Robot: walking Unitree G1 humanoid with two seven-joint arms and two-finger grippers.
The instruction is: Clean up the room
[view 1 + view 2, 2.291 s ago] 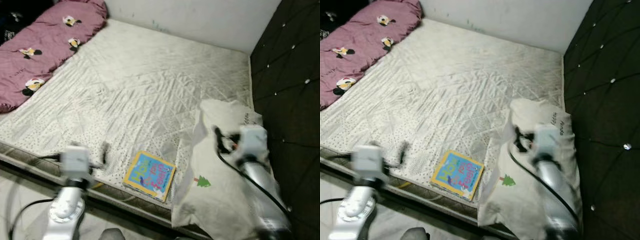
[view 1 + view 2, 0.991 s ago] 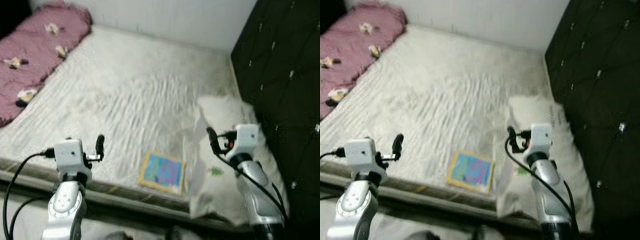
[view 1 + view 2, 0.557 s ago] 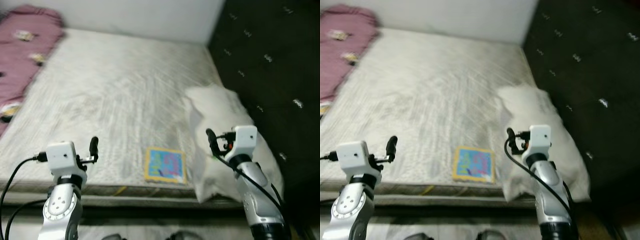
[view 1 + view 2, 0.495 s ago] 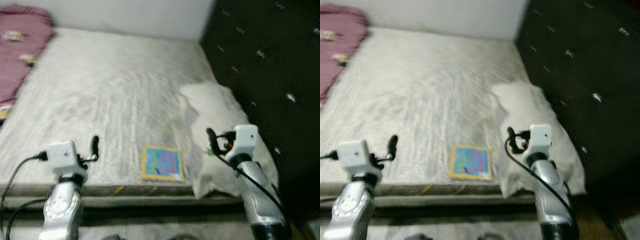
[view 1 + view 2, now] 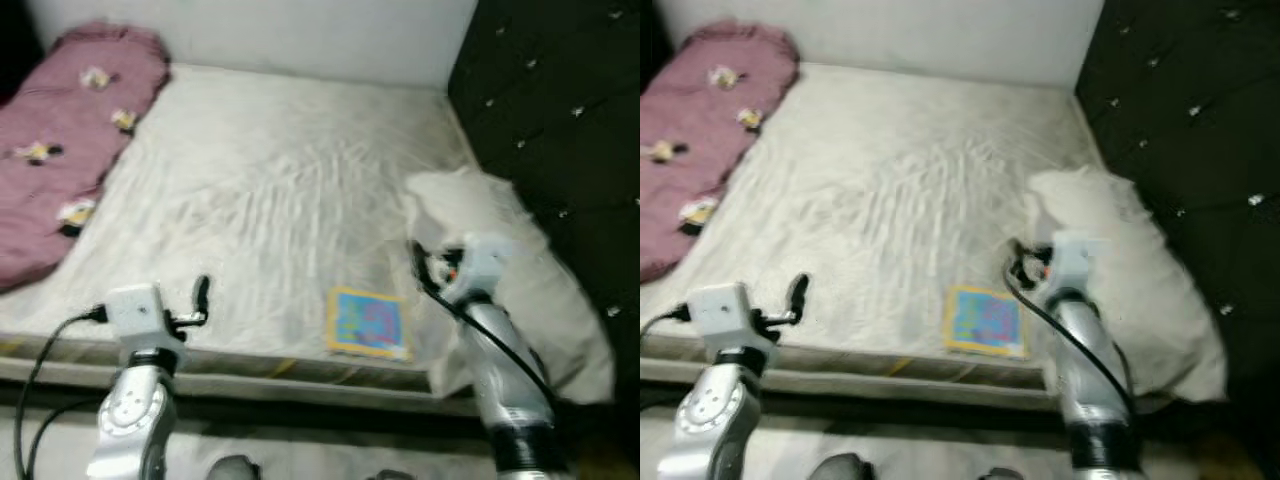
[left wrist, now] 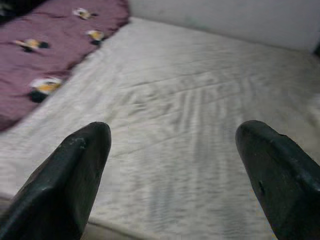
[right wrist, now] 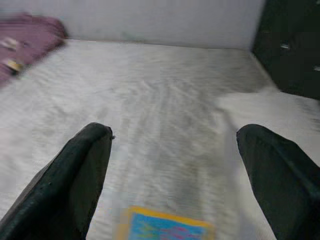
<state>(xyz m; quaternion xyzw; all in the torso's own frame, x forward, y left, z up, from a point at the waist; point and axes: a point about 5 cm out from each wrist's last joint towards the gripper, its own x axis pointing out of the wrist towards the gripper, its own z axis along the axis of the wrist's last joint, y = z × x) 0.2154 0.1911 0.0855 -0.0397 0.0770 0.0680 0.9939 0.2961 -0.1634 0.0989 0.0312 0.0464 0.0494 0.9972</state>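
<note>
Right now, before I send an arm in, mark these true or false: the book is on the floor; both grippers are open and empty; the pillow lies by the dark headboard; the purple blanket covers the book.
1. The book is on the floor. False: it lies on the mattress, near its front edge.
2. The left gripper and the right gripper are open and empty. True.
3. The pillow lies by the dark headboard. True.
4. The purple blanket covers the book. False: it lies far off, on the robot's left.
</note>
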